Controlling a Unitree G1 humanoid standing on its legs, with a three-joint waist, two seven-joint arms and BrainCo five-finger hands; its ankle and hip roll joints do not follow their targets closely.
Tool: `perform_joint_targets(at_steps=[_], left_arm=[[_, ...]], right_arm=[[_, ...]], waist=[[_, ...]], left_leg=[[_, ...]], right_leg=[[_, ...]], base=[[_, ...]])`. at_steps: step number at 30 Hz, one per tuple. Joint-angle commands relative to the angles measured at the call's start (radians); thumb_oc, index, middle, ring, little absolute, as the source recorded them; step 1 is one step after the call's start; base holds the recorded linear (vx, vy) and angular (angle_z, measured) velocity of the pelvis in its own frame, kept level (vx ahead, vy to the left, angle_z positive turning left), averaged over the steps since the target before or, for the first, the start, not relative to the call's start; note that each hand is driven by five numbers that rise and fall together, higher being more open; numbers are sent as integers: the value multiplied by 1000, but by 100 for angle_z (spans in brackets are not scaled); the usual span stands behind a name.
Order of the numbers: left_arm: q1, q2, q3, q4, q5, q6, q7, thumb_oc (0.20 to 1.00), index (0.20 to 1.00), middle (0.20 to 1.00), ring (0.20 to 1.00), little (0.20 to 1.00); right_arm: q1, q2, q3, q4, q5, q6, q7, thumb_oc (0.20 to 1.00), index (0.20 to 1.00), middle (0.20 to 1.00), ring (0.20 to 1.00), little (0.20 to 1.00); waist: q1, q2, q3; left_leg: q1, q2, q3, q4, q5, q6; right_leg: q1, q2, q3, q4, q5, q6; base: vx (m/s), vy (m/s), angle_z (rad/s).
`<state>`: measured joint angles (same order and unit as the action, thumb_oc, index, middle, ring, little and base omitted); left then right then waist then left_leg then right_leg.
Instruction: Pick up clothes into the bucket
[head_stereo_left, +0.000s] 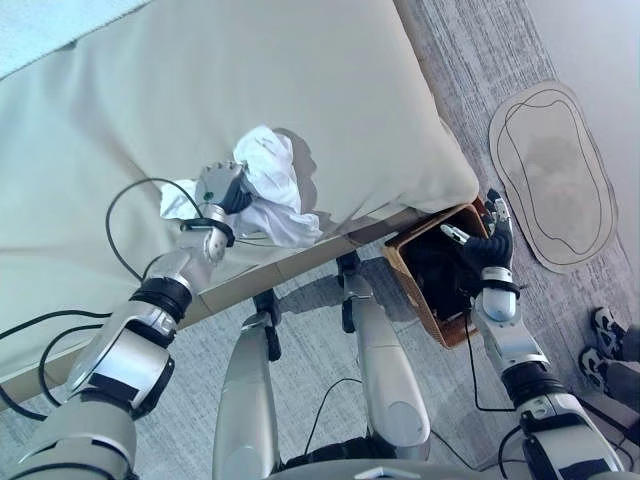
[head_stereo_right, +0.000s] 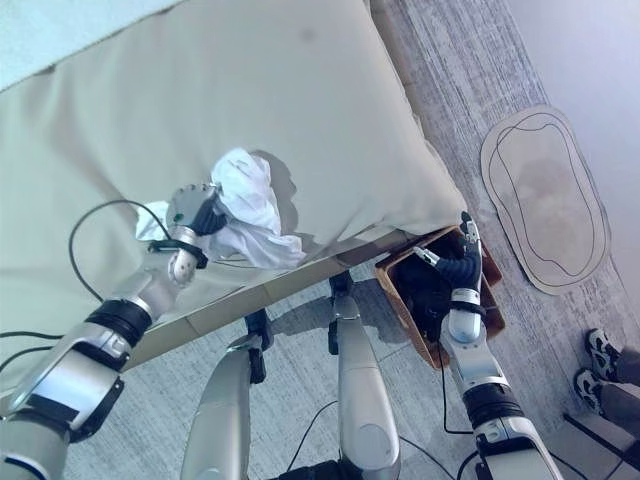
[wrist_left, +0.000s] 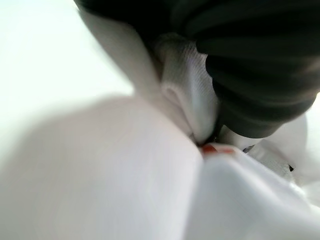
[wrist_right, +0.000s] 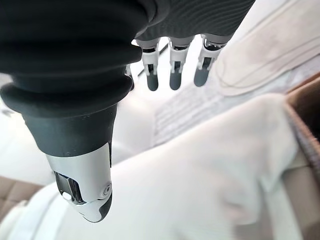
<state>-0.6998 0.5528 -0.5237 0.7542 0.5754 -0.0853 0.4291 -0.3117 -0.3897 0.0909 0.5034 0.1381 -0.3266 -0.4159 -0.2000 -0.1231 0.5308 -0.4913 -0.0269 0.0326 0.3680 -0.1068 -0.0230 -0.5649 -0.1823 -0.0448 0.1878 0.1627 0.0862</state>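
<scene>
Two hands are at work, well apart. My left hand (head_stereo_left: 222, 187) is out over the beige bed (head_stereo_left: 120, 130), dug into a bunched white garment (head_stereo_left: 268, 190) near the bed's front edge; my fingers are curled into the cloth, and in my left wrist view a fold of white fabric (wrist_left: 190, 100) sits pinched tight against the dark ribbed cover, with more of it billowing below. The garment is crumpled in a heap, part of it trailing toward the edge of the mattress and a little of it showing on the far side of my wrist. My right hand (head_stereo_left: 487, 243) hangs over the brown bucket (head_stereo_left: 405, 262), which stands on the grey carpet (head_stereo_left: 300, 330) just beside the bed's corner, its inside dark. That hand holds nothing: its fingers (wrist_right: 172, 67) are straight and slightly spread, thumb apart, above the bucket's rim. Beyond the bucket a pale oval mat (head_stereo_left: 550, 170) lies on the carpet, and a person's shoes (head_stereo_left: 605, 345) show at the right edge.
</scene>
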Motion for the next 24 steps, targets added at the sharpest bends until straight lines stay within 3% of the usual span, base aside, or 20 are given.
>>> perform_joint_targets(at_steps=[1, 4, 11, 18, 24], left_arm=[[63, -31, 52, -100, -9, -84, 2, 200, 200, 200, 200, 200], [149, -58, 65, -264, -84, -163, -63, 200, 200, 200, 200, 200], [259, -39, 108, -504, -250, -233, -192, 200, 200, 200, 200, 200], [302, -29, 141, -655, -381, -259, -274, 200, 200, 200, 200, 200], [332, -29, 169, -725, -462, -256, -322, 200, 200, 200, 200, 200]], right_arm=[[36, -52, -25, -20, -54, -1, -12, 1000, 1000, 1000, 1000, 1000], [14, -81, 18, 6, -178, 46, -6, 1000, 1000, 1000, 1000, 1000], [-33, -106, 142, -38, -270, 53, 103, 1000, 1000, 1000, 1000, 1000], [-104, -156, 319, -122, -463, 52, 204, 1000, 1000, 1000, 1000, 1000], [-85, -141, 379, -222, -454, 29, 299, 1000, 1000, 1000, 1000, 1000]], waist=[[24, 27, -78], [64, 41, -109], [97, 55, -192], [115, 57, -269], [117, 55, -327]], left_leg=[[13, -2, -16, -28, 6, 4], [126, -6, -27, -112, 21, 7], [256, -11, -54, -245, 74, 7], [350, -8, -60, -294, 74, 9], [410, 0, -52, -318, 63, 12]], right_leg=[[45, -52, -10, -11, -16, 90], [158, -61, -34, -58, -19, 95], [278, -63, -72, -124, -10, 100], [371, -45, -89, -153, -22, 96], [424, -35, -88, -171, -32, 98]], base=[[36, 18, 3], [73, 4, 8], [72, -7, 17], [93, -1, 7], [94, 7, -3]])
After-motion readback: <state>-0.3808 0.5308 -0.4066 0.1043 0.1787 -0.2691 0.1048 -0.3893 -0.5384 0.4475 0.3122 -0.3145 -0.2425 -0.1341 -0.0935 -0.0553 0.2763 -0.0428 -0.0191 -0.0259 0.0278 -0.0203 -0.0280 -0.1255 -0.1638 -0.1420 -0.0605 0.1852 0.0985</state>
